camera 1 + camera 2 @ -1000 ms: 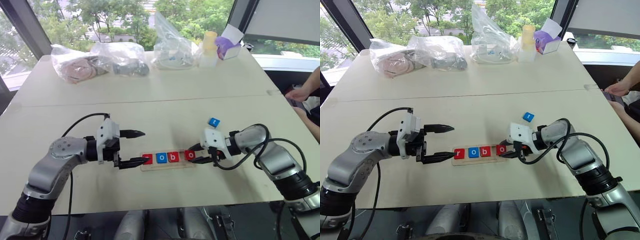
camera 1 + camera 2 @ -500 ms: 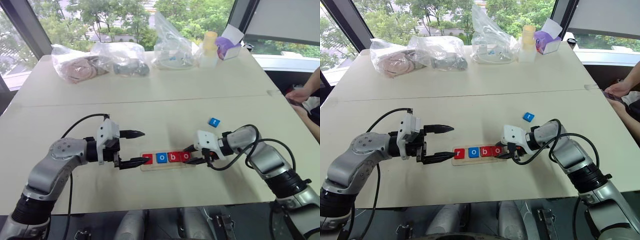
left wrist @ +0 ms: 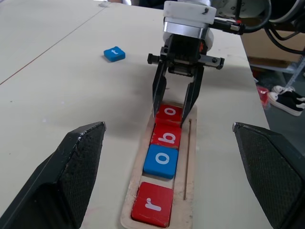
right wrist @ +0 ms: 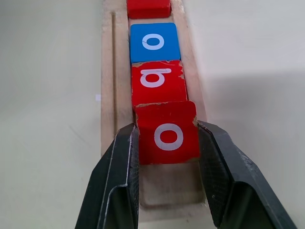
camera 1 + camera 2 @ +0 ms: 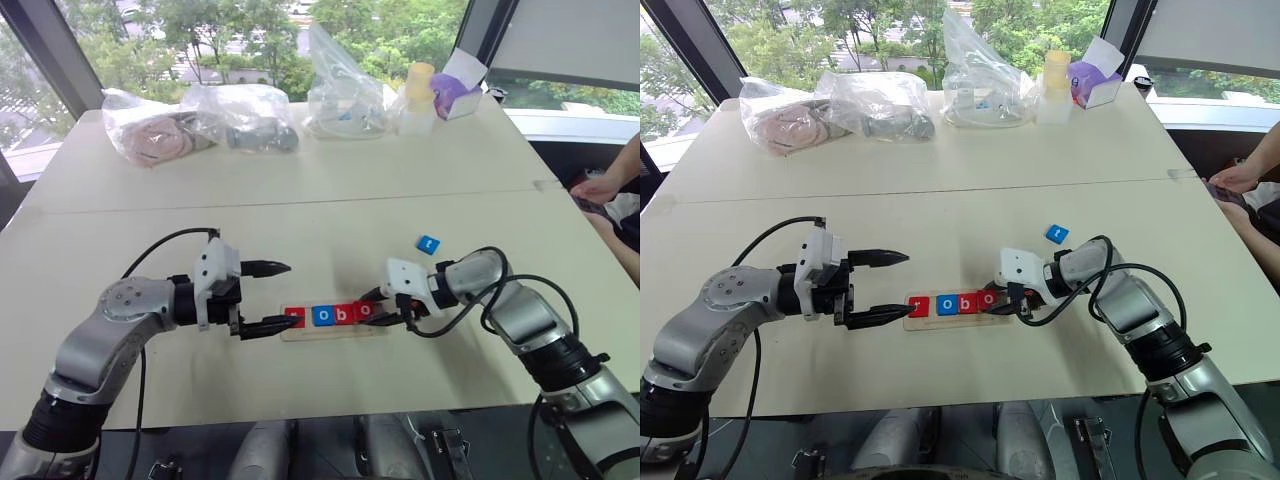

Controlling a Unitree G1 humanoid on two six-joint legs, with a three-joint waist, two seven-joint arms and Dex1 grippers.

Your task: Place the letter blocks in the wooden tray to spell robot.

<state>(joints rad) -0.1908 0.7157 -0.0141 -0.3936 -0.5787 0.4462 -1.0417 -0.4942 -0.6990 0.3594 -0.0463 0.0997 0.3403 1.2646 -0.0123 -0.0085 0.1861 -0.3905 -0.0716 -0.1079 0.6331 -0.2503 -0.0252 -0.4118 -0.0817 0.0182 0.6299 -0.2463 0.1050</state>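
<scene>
The wooden tray (image 3: 188, 191) lies in front of me on the table. In it, from its left end, sit a red r (image 3: 152, 204), a blue o (image 3: 162, 161) and a red b (image 3: 167, 136). My right gripper (image 4: 167, 138) is shut on a red o block (image 4: 167, 133), holding it in the tray tight against the b. A blue t block (image 5: 428, 243) lies loose on the table beyond my right arm. Over the tray's left end my left gripper (image 5: 283, 295) stands wide open, holding nothing.
Clear plastic bags (image 5: 240, 118), a yellow-capped bottle (image 5: 417, 97) and a purple box (image 5: 455, 92) stand along the far side of the table. A person's hand (image 5: 600, 188) rests at the right edge. A seam (image 5: 300, 205) crosses the tabletop.
My right gripper has slid left along the tray with the red o block, bringing it up against the b. The left arm has kept still.
</scene>
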